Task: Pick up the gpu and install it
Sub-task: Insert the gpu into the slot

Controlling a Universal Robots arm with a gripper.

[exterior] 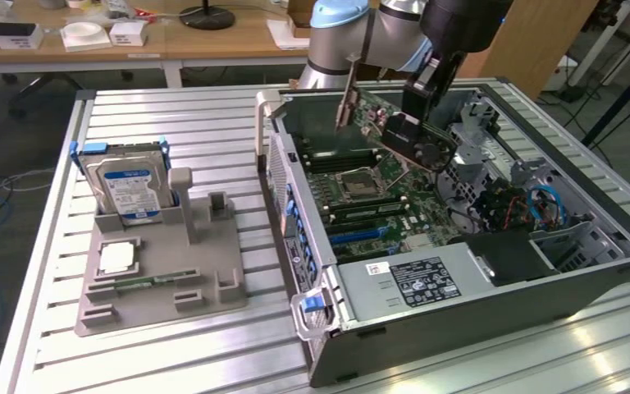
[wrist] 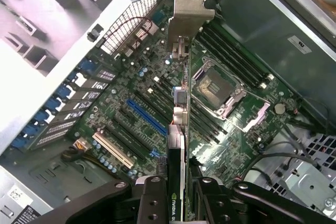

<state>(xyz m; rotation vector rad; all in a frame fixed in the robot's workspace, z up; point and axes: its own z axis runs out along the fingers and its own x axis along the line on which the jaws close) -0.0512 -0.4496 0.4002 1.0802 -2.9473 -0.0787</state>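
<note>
My gripper (exterior: pixel 412 130) hangs over the open computer case (exterior: pixel 458 316), shut on the gpu (exterior: pixel 372 108). The card is held tilted in the air above the motherboard (exterior: pixel 376 201), with its silver bracket (exterior: pixel 347 103) toward the case's left end. In the wrist view the gpu (wrist: pixel 178 129) shows edge-on between my fingers (wrist: pixel 152 200), and its silver bracket (wrist: pixel 191 11) points away from the camera. Below the card lie the motherboard's expansion slots, among them a blue slot (wrist: pixel 146 116) and a tan slot (wrist: pixel 113 149). The card is clear of them.
The CPU socket (wrist: pixel 218 87) and RAM slots sit beside the card's line. A grey fixture (exterior: pixel 157 275) at the exterior view's left holds a silver blue-labelled hard drive (exterior: pixel 129 189) upright. Cables and drive bays (exterior: pixel 523 209) crowd the case at the exterior view's right.
</note>
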